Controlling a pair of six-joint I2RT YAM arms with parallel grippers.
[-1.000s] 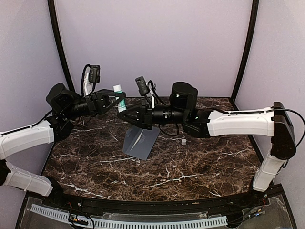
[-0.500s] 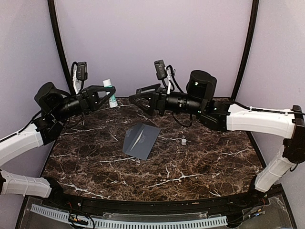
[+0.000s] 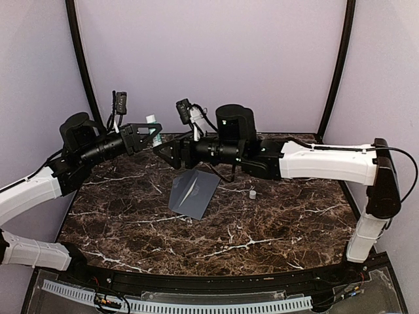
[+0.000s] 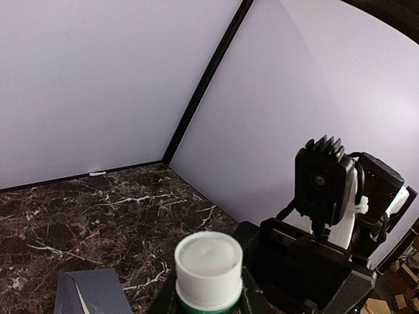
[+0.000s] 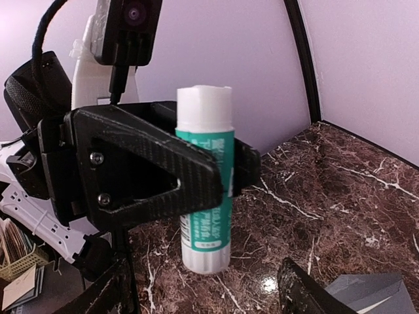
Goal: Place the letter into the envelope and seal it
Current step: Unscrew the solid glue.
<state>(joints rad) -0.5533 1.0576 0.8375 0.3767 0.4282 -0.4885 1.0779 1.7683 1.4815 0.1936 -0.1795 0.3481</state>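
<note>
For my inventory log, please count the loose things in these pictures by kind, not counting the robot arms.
Grey envelope: 1
Glue stick: 1
Small white cap: 1
Total: 3

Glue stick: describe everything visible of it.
The glue stick is a white plastic tube with a green printed label and white ends. It stands upright in the air above the dark marble table, clamped across its middle by the left claw. Nothing else touches it.
</note>
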